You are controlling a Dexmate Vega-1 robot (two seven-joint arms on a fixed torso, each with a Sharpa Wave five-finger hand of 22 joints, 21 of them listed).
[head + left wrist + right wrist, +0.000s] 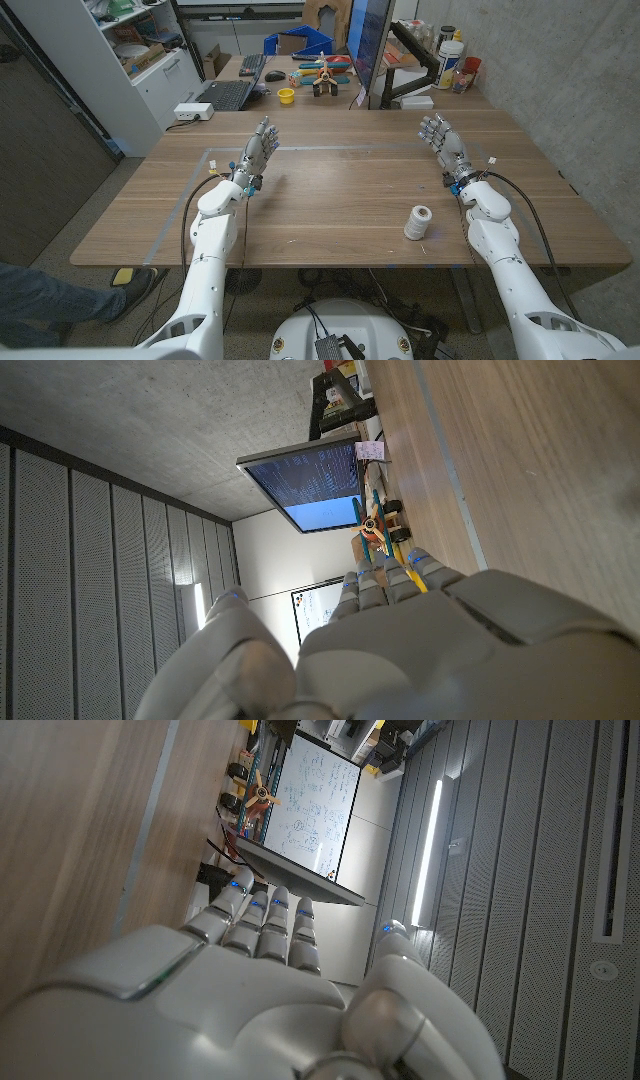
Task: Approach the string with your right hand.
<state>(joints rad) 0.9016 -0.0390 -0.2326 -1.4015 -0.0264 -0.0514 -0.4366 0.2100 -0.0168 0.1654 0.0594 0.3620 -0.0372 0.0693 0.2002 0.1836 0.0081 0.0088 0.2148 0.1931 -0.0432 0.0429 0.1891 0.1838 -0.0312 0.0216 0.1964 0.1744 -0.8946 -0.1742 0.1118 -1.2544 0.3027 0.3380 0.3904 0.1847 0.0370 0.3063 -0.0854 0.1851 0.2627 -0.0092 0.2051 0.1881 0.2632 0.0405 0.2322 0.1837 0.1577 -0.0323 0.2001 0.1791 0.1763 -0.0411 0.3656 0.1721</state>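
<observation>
A spool of white string [418, 222] stands upright on the wooden table [340, 190], near the front edge on the right side. My right hand [442, 142] is raised over the table behind the spool and a little to its right, fingers straight and apart, holding nothing. My left hand [258, 150] is up on the left side, fingers also apart and empty. The palm of my right hand [230, 1000] shows in the right wrist view, and the palm of my left hand [400, 640] in the left wrist view.
Past the far edge stand a monitor [368, 40], a laptop [228, 92], a yellow cup [286, 96], colourful toys [322, 76] and bottles [455, 62]. A white shelf unit [140, 60] is at the far left. A person's leg [60, 295] shows at the lower left.
</observation>
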